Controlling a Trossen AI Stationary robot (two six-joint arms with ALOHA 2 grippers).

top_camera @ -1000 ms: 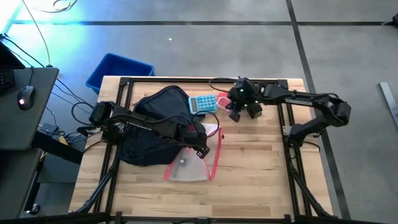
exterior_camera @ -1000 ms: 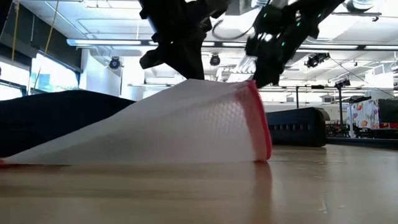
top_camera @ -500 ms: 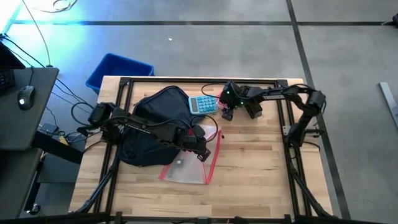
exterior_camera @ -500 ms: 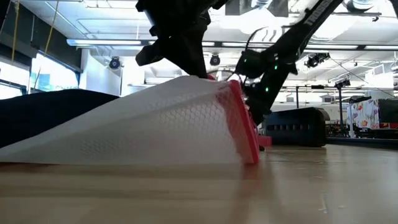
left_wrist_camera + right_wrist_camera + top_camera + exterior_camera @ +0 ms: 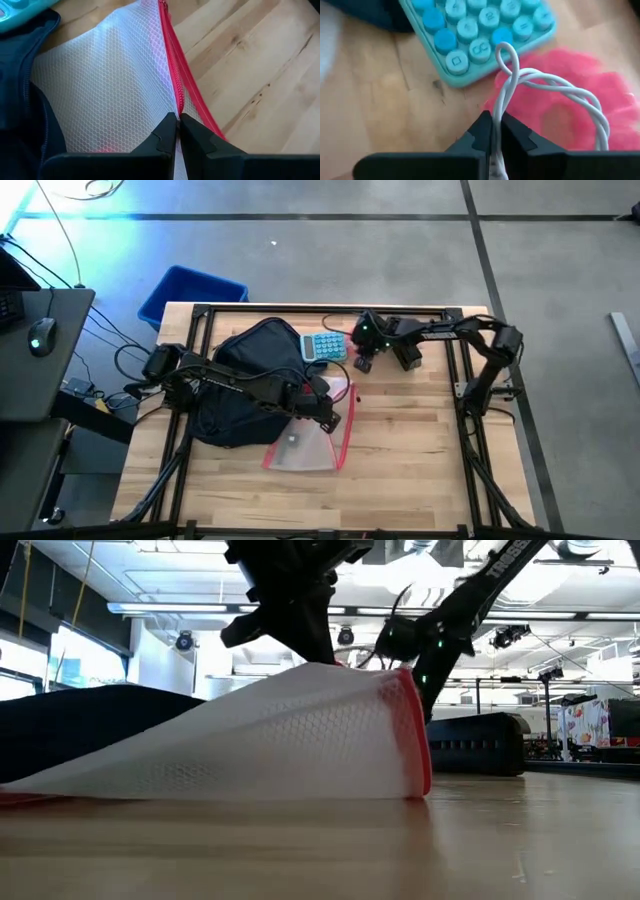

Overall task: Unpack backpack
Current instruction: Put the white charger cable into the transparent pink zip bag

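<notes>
The backpack [image 5: 245, 385] lies on the table's [image 5: 420, 450] left half. Beside it, the left gripper [image 5: 178, 131] pinches a white mesh pouch [image 5: 107, 95]. Farther right, the right gripper [image 5: 495, 131] pinches a white cable [image 5: 540, 90] near the teal calculator [image 5: 480, 30].

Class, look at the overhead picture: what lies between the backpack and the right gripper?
In the high view, a teal calculator lies between the backpack and the right gripper, which pinches a white cable.

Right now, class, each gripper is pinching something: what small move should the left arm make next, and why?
Probably draw the mesh pouch further away from the backpack. The left gripper is shut on its red zipper edge, and part of the pouch seems to overlap the bag. The right gripper pinches a white cable beside the calculator.
</notes>
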